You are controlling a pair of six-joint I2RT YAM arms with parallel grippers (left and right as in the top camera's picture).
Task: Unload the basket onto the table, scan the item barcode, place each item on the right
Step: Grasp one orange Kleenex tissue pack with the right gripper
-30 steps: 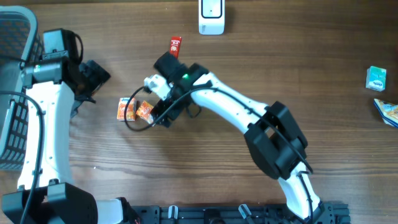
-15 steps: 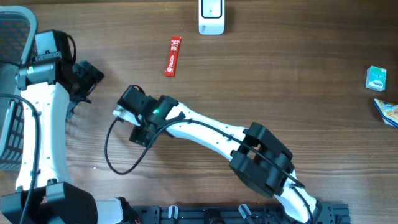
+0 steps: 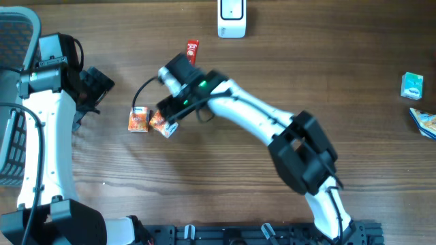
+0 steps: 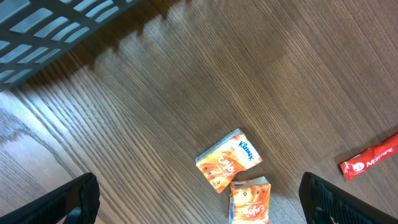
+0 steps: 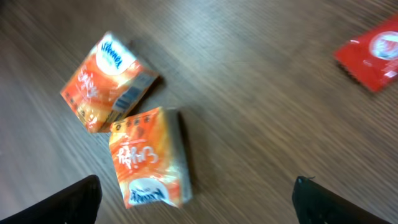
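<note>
**Edges, Blur and an Arm in the Way**

Overhead, the right arm (image 3: 245,117) hid the lower part of the red sachet (image 3: 193,46) at eleven o'clock and a corner of one orange tissue pack (image 3: 160,125). A packet (image 3: 426,122) at three o'clock and the basket (image 3: 13,102) at nine o'clock were cut by the frame. The right wrist view was motion-blurred, so the packs' small print was unreadable. In the left wrist view, the lower orange pack (image 4: 250,200) ran off at six o'clock.

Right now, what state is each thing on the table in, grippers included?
Left gripper: open, empty.
Right gripper: open, empty, above the tissue packs.
Left tissue pack: lying flat, free.
Right tissue pack: lying under right gripper, ungripped.
Red sachet: lying flat, untouched.
Scanner: at far edge, nothing presented.
Teal pack: lying at right edge, untouched.
</note>
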